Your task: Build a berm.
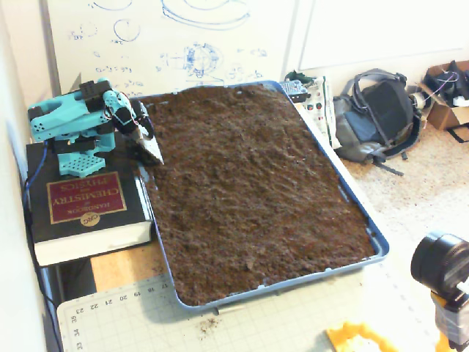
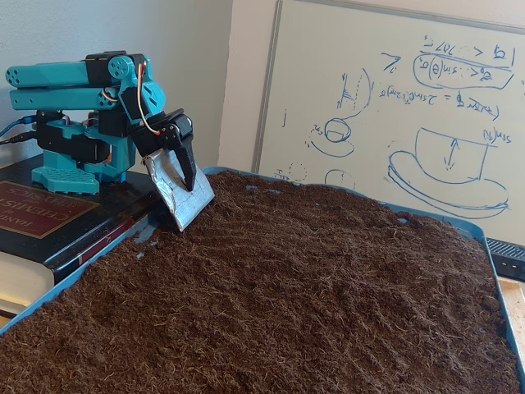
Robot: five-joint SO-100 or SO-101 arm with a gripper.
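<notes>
The soil (image 1: 256, 191) lies nearly level across the blue tray (image 1: 352, 198) in both fixed views, rough and fibrous on top with only faint ripples; no raised ridge that could be called a berm can be made out anywhere in it. The tray's near right corner is cut off in the low fixed view, and its far rim shows only as a thin blue line (image 2: 426, 212) in front of the whiteboard (image 2: 394, 98).

The gripper (image 2: 182, 209) hangs at the tray's far left corner, just above or barely touching the soil; which of the two cannot be told. A silvery foil-covered scoop blade (image 2: 176, 193) is fixed on one finger and a black finger (image 2: 185, 156) lies against its face, so the two appear pressed together with nothing visible between them. In the high fixed view the blade (image 1: 152, 150) is small and blurred.

The teal arm (image 1: 69, 121) is folded low over its base, which stands on a thick dark chemistry handbook (image 1: 84, 202) left of the tray. An orange wire loops along the arm.

Tray and book rest on a table with a pale green cutting mat (image 1: 220, 319) at the near edge. A few soil crumbs lie on the mat. On the speckled floor to the right lie a grey backpack (image 1: 377, 114) and a cardboard box (image 1: 447, 92). A black camera (image 1: 440, 264) intrudes at the near right, partly cut off.
</notes>
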